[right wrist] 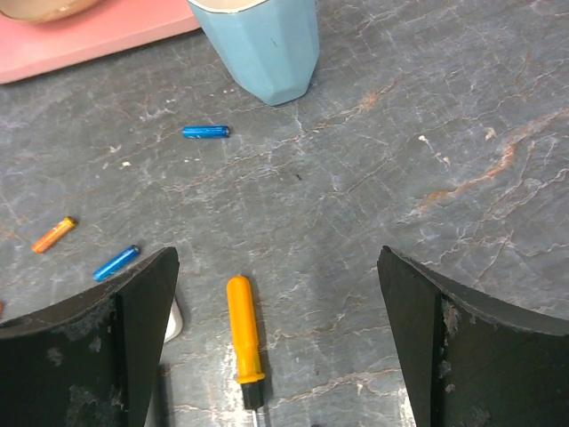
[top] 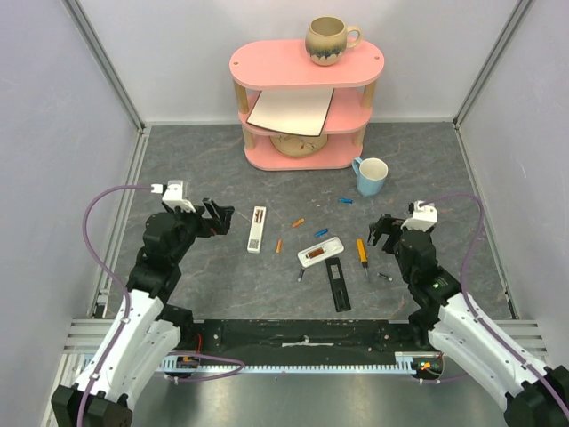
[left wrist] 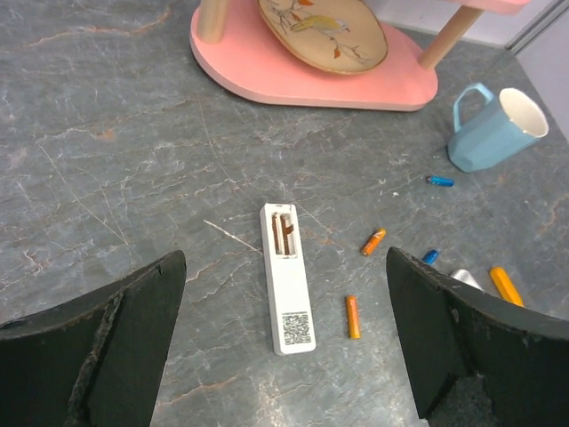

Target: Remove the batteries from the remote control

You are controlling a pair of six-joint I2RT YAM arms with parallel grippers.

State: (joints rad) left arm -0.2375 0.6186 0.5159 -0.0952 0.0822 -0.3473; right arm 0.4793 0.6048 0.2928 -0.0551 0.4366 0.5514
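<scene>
Left gripper, spread wide, faces the remote and loose orange batteries.

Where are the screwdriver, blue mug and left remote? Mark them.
Orange-handled screwdriver (right wrist: 243, 327), right wrist view, handle middle.
Light blue mug (left wrist: 484, 142), left wrist view, outer wall.
White plastic remote (left wrist: 289, 289), left wrist view, body middle.

Illumination: bright, even and diffuse, delivered from overhead in all three views.
Shadows: soft-edged throughout. A deep one is held between the tiers of the pink shelf, and a faint one is seen at the base of the blue cup.
Sheen: a dull reflection is carried by the metal strip at the near edge.
Distortion: the enclosure posts are splayed outward in the top view.
Focus: the counter is rendered sharp in the wrist views. The left tool and right tool are recorded dark and slightly soft near the lens.
</scene>
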